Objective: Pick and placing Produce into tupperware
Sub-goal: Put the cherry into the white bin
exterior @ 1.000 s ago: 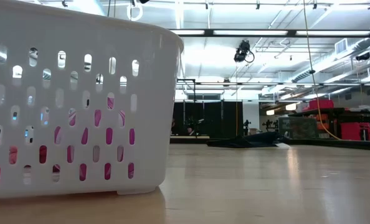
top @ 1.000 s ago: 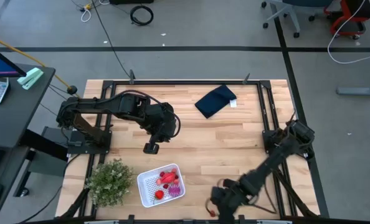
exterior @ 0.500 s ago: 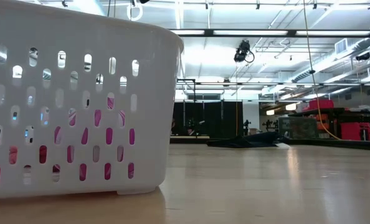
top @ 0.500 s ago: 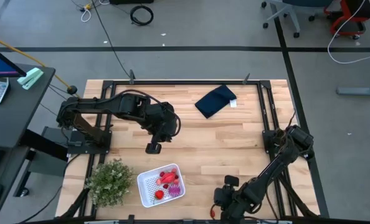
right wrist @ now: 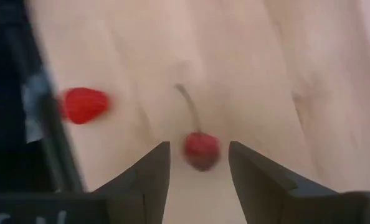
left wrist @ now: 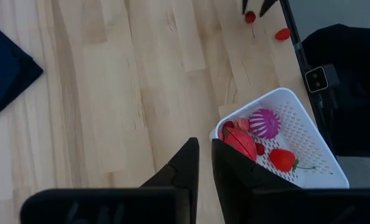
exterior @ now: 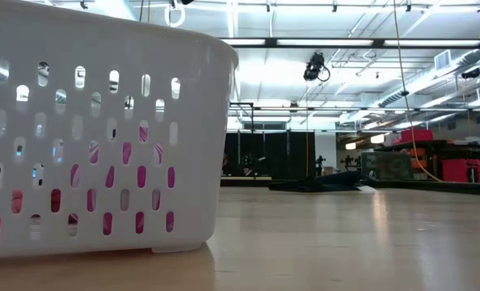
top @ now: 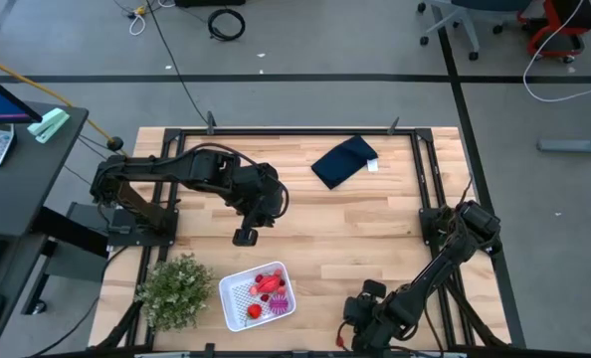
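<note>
The white perforated tupperware (top: 258, 295) sits near the table's near edge and holds several red fruits (left wrist: 241, 142) and the spiky magenta piece (left wrist: 263, 123). Its wall (exterior: 94, 137) fills the low view's left. My right gripper (right wrist: 197, 155) is low at the near edge, right of the tupperware, and open. Its fingers stand on either side of a red cherry (right wrist: 201, 149) lying on the wood, without touching it. Another red piece (right wrist: 84, 104) lies close by at the table's frame. My left gripper (left wrist: 202, 155) hovers over mid-table (top: 244, 237), shut and empty.
A green bushy plant (top: 176, 288) stands left of the tupperware. A navy folded cloth (top: 343, 161) lies toward the far edge. Bare wood lies between the cloth and the tupperware. The table's dark frame rail (right wrist: 29, 112) runs right beside the other red piece.
My right arm has come down a little at the near edge, still low over the wood. The fruits and the tupperware have stayed put.
</note>
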Robot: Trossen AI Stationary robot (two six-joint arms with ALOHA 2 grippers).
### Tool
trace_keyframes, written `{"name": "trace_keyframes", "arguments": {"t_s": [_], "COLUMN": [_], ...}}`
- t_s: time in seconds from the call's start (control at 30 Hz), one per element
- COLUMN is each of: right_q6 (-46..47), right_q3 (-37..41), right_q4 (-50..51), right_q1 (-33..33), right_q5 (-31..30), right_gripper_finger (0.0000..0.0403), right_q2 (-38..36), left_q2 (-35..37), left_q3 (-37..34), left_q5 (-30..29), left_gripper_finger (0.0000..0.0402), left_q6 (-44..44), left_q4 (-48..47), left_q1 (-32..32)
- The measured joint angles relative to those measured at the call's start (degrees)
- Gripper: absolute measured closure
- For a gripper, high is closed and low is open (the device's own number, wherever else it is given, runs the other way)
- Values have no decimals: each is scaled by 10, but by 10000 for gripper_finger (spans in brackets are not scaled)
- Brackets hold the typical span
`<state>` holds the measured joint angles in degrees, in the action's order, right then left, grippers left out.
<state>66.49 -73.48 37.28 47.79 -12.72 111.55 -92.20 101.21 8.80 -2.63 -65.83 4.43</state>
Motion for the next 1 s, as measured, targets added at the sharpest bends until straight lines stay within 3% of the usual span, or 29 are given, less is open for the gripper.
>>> {"name": "trace_keyframes", "arguments": {"t_s": [0.4, 0.77, 0.9, 1.0], "right_q6": [44, 87, 97, 76], "right_q3": [71, 72, 70, 60], "right_q4": [-75, -62, -58, -72], "right_q1": [1, -3, -3, -15], "right_q5": [-20, -24, -65, -140], "right_gripper_finger": [235, 307, 318, 311], "right_q2": [-4, -3, -6, -4], "left_q2": [0, 0, 0, 0], "left_q3": [0, 0, 0, 0], "left_q5": [0, 0, 0, 0], "left_gripper_finger": [353, 351, 353, 351], "left_q6": [-1, -1, -1, -13], "left_q4": [0, 0, 0, 1], "left_q1": [0, 0, 0, 0]}}
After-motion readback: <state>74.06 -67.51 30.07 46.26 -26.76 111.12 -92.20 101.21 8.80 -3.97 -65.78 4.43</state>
